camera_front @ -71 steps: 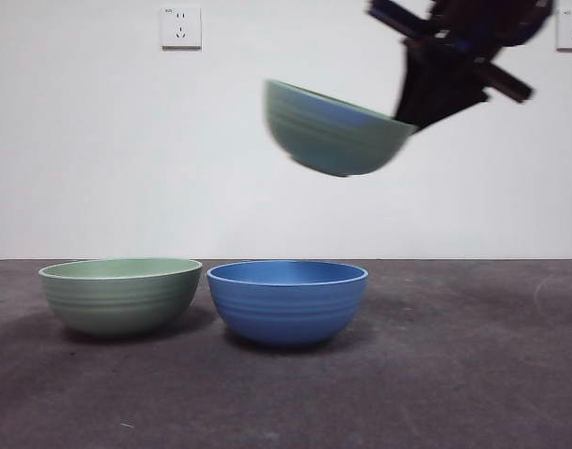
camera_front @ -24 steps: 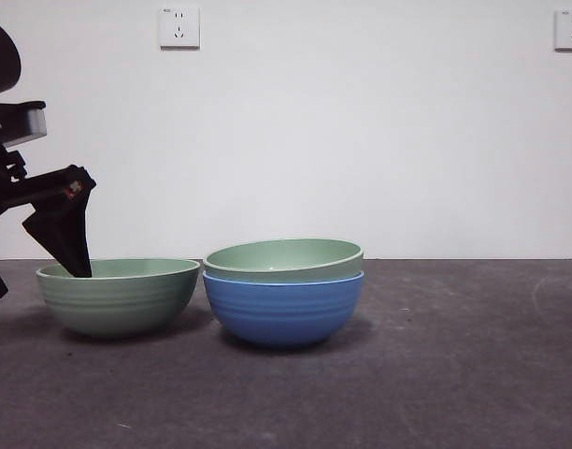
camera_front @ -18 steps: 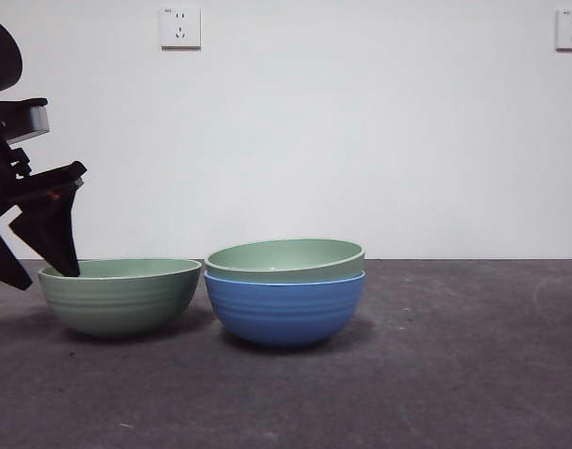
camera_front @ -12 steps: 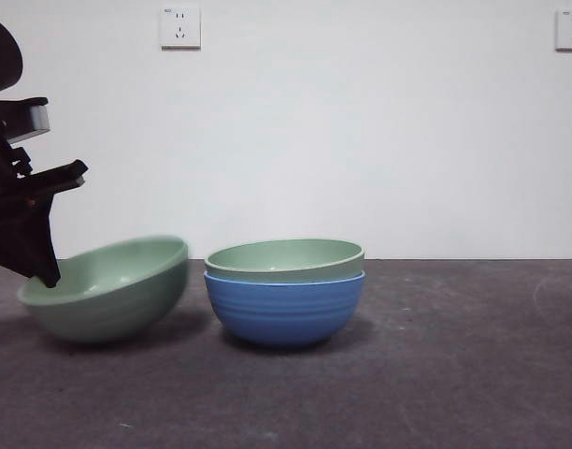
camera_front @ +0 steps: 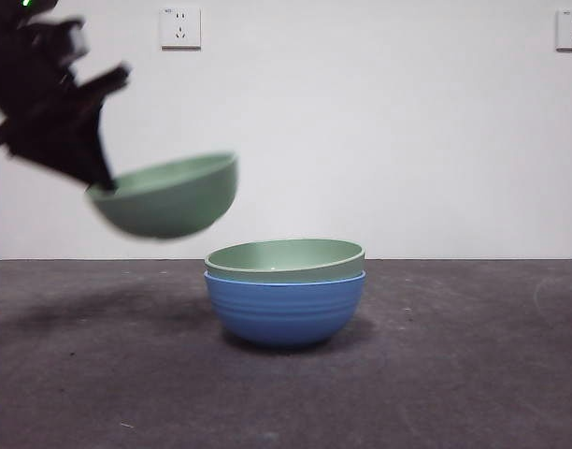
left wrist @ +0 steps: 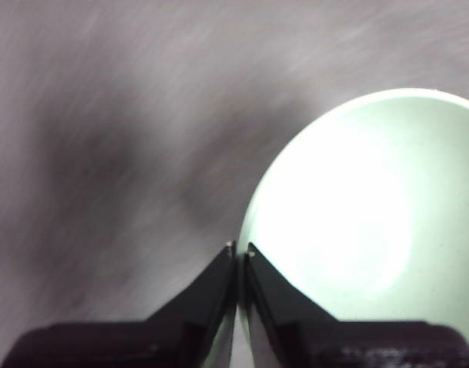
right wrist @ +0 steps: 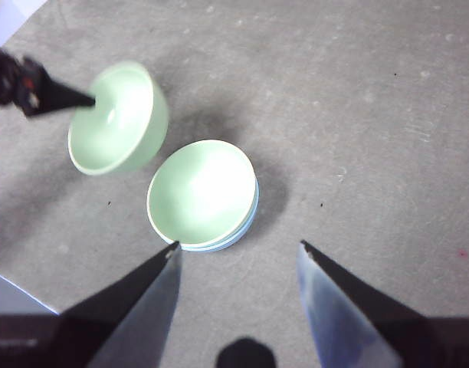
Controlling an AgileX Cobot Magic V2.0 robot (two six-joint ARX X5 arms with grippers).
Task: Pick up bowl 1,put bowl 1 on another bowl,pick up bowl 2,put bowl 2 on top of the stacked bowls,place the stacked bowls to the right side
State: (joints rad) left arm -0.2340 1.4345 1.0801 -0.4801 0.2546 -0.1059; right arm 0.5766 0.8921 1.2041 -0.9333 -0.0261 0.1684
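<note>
A pale green bowl, bowl 2 (camera_front: 169, 195) (left wrist: 365, 222) (right wrist: 116, 119), hangs tilted in the air above the table, left of the stack. My left gripper (camera_front: 97, 180) (left wrist: 240, 249) is shut on its rim. The blue bowl (camera_front: 286, 309) (right wrist: 248, 217) stands on the table at the middle with the other pale green bowl, bowl 1 (camera_front: 284, 259) (right wrist: 200, 192), nested in it. My right gripper (right wrist: 238, 247) is open, high above the table and off to the right of the stack, holding nothing.
The dark grey table (camera_front: 454, 374) runs out to the right of the stack. A white wall with two sockets (camera_front: 179, 26) stands behind it. The lifted bowl's shadow (camera_front: 99, 313) lies on the table at the left.
The right gripper set bowl 1 into the blue bowl and left the front view. The left gripper closed on bowl 2's rim, tipped it, and lifted it up and to the right.
</note>
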